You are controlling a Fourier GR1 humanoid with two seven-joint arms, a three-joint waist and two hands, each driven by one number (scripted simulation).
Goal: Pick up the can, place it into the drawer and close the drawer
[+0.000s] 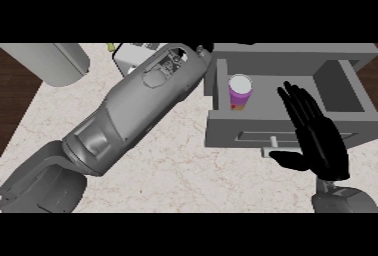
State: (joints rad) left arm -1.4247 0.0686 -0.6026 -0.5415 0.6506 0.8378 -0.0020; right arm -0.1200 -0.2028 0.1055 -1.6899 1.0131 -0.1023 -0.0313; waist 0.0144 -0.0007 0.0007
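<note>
At far left a grey cylinder (pixel 52 62) is seen standing upright on the counter (pixel 184 170), w/ a white box (pixel 136 54) partly hidden behind the left forearm (pixel 140 110). This forearm is stretched diagonally up toward the drawer's back-left corner; the left hand is hidden at its end, so the state of its fingers cannot be told. Next, the can (pixel 241 91) is found already inside the drawer (pixel 284 127) – purple body, white top, standing upright in the left part, long axis vertical. Just right of it the right hand (pixel 314 132) is held over the drawer front, fingers straight and together, nothing gripped. The can lies left of and slightly beyond these fingertips. Judged from this, the placing is done & only the closing is left – the right hand is nearer the front panel (pixel 251 135), approx. at the handle (pixel 273 145), so a push away from the robot's body would be needed
</note>
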